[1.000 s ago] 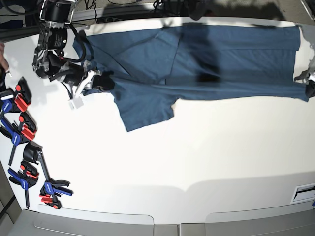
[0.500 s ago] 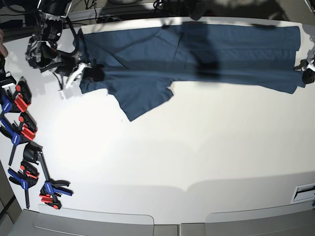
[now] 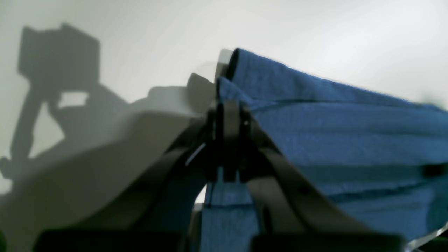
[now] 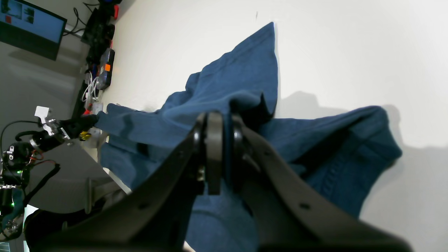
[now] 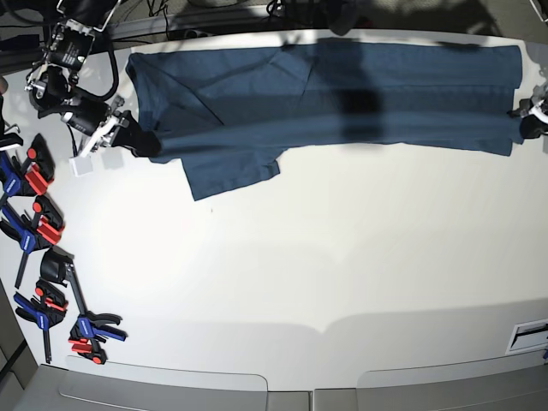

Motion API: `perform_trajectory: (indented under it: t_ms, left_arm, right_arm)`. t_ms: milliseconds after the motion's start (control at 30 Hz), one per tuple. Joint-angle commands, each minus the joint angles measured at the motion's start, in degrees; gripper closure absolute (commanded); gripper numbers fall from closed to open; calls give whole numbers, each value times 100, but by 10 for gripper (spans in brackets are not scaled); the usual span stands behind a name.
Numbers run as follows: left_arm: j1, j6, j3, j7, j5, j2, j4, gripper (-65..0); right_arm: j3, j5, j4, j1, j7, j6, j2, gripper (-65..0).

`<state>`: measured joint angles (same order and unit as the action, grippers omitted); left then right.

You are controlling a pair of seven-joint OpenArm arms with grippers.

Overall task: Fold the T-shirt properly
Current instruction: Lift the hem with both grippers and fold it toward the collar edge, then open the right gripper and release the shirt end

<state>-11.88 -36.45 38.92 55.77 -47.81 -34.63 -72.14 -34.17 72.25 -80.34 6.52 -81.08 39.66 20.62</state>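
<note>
The dark blue T-shirt (image 5: 342, 90) lies stretched in a long band along the far edge of the white table (image 5: 342, 257), folded lengthwise, with one sleeve (image 5: 227, 171) sticking out toward the front. At the band's left end my right gripper (image 5: 141, 142) is shut on the T-shirt (image 4: 245, 80), its jaws pinching a bunched fold (image 4: 218, 140). My left gripper (image 5: 524, 128) is shut on the cloth corner at the right end. Up close, that left gripper (image 3: 227, 115) clamps the hem of the T-shirt (image 3: 332, 133) well above the tabletop.
Several blue and red clamps (image 5: 38, 231) lie along the table's left edge. A white tag (image 5: 83, 164) hangs beside the right gripper. A monitor (image 4: 31, 28) and cables (image 4: 99, 66) sit beyond the table edge. Grey trays (image 5: 163, 390) line the front edge.
My right gripper has moved left and toward the far edge, dragging the shirt's end with it. The band has pulled straighter and the sleeve has slid left. The left gripper has crept slightly toward the far edge.
</note>
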Motion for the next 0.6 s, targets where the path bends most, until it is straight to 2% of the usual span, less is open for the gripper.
perform_trajectory:
  t_ms: [0, 167, 467, 567]
  left_arm:
    - [28, -26, 52, -57, -92, -162, -105, 0]
    - [28, -26, 52, 20, -68, -162, -105, 0]
    - [28, -31, 52, 315, -28, -162, -103, 0]
    - [31, -28, 52, 295, -28, -162, -103, 0]
  right_arm:
    - [-33, 144, -105, -59, 108, 34, 94, 0]
    - [-33, -205, -103, -61, 108, 34, 94, 0]
    - [-33, -229, -103, -59, 108, 34, 94, 0]
    - [-33, -562, -103, -59, 108, 34, 94, 0]
